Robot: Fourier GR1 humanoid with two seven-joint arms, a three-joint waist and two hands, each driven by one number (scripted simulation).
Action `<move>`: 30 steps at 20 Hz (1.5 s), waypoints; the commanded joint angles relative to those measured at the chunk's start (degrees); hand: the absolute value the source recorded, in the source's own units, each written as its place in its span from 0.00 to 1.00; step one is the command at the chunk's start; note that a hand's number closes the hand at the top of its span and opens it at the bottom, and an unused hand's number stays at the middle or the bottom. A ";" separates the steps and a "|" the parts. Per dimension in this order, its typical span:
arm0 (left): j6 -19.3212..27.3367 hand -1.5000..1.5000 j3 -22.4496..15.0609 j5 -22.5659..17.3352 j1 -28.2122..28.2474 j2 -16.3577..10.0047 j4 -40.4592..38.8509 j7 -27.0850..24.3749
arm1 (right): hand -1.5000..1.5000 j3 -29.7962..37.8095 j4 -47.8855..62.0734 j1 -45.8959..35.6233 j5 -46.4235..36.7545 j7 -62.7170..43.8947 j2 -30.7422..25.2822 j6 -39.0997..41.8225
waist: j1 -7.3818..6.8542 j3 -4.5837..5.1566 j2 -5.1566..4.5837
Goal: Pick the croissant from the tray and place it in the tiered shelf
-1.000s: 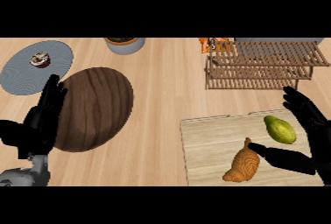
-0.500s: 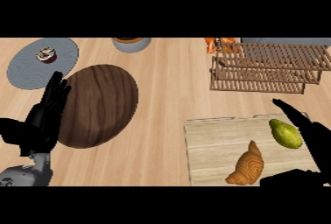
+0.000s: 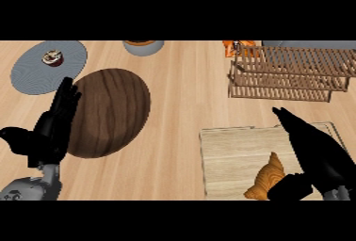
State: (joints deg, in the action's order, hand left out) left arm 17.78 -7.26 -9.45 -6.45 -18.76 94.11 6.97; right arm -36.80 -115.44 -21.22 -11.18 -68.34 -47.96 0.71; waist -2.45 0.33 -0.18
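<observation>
Risk as we judge it: the right hand (image 3: 319,153) nudges the golden-brown croissant (image 3: 267,180) off the near edge of the pale wooden tray (image 3: 233,150), where it lies, without curling round it. That hand is spread above the tray, fingers straight, thumb just beside the croissant, holding nothing.

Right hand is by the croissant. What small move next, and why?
Likely shift the right hand slightly left and curl its fingers round the croissant: the hand lies open just right of it over the tray, thumb by its lower end, holding nothing.
</observation>
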 commanded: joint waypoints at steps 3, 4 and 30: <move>0.28 0.50 1.30 0.44 -1.60 -0.27 -1.23 0.25 | 0.00 -5.63 6.41 -6.65 -2.41 -15.43 3.97 8.25 | 0.76 -0.06 0.04; -0.70 0.50 1.25 -0.48 -0.10 0.07 -0.82 -1.09 | 0.00 -8.30 8.08 -5.22 -5.14 -15.66 4.76 7.09 | 0.62 -0.04 0.10; 0.43 0.50 1.83 3.33 2.72 2.04 2.18 0.06 | 0.00 -6.82 17.32 4.03 -15.86 -10.46 13.39 7.07 | 2.41 -0.31 0.27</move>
State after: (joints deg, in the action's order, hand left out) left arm 17.46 -4.43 -7.86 -5.13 -17.86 95.30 7.86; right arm -44.77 -99.56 -17.89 -24.78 -70.16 -36.71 6.72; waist 0.10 0.05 0.12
